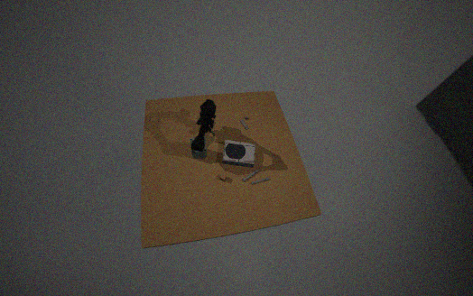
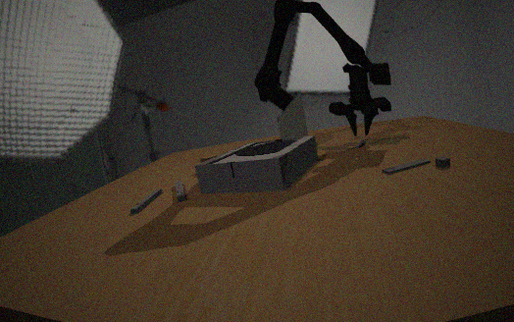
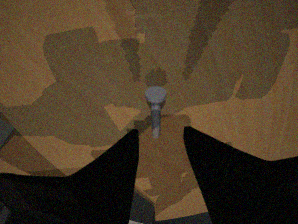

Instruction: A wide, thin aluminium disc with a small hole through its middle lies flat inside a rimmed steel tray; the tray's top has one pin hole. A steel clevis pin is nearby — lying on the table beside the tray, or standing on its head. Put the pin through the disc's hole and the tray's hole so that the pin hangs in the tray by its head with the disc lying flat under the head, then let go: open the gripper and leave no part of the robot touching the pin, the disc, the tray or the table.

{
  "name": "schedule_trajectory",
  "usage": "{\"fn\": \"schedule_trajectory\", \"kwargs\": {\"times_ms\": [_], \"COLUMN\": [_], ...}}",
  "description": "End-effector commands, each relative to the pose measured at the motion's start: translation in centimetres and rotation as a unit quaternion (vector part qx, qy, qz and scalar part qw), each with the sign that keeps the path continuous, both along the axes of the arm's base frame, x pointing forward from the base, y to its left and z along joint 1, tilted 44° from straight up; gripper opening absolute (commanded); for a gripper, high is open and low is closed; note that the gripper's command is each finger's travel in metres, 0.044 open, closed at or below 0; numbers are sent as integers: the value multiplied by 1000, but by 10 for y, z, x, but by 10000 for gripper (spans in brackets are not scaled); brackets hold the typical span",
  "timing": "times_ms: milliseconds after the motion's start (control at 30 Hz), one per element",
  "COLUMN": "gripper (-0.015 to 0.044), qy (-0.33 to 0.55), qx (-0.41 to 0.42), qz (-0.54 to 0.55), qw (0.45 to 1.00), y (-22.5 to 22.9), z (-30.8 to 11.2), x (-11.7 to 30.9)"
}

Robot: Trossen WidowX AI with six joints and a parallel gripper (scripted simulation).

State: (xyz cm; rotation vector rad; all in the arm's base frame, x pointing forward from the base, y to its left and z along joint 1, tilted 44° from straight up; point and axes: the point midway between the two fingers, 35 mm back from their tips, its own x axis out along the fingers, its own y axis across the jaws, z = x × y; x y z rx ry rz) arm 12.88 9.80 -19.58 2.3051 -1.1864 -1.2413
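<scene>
Pin pickup in hand: line up, then lower.
In the exterior view, the disc (image 1: 235,151) (image 2: 265,148) waits in the tray (image 1: 246,155) (image 2: 240,177); rightward, toward the counter's (image 1: 180,212) (image 2: 343,255) (image 3: 260,115) far edge, your part-open, empty fingers (image 2: 368,125) hover over the pin (image 2: 361,143) (image 3: 156,120). Centre them on its shank before you close.

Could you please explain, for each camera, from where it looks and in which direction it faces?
Top: high above the table, looking down; the arm shows small and dark.
Exterior: low at the table's side, looking across it past the tray; the arm and gripper show.
Wrist: on the arm near the gripper, looking down past the fingers; only the two dark fingers show plainly.
Shared: exterior and wrist both show the pin lying below the gripper.
</scene>
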Motion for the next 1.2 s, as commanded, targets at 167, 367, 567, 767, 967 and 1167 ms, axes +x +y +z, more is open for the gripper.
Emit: {"fn": "schedule_trajectory", "kwargs": {"times_ms": [167, 367, 567, 767, 967, 1167], "gripper": [160, 160, 160, 160, 134, 35], "qy": [2, 2, 2, 2, 2, 2], "qx": [-5, -5, -5, -5, -5, -5], "qz": [2, 2, 2, 2, 2, 2], "qw": [1000, 1000, 1000, 1000, 1000, 1000], "y": [-12, -19, -21, -21, -21, -21], "z": [-11, -17, -20, -20, -20, -20], "x": [0, 0, 0, 0, 0, 0]}}
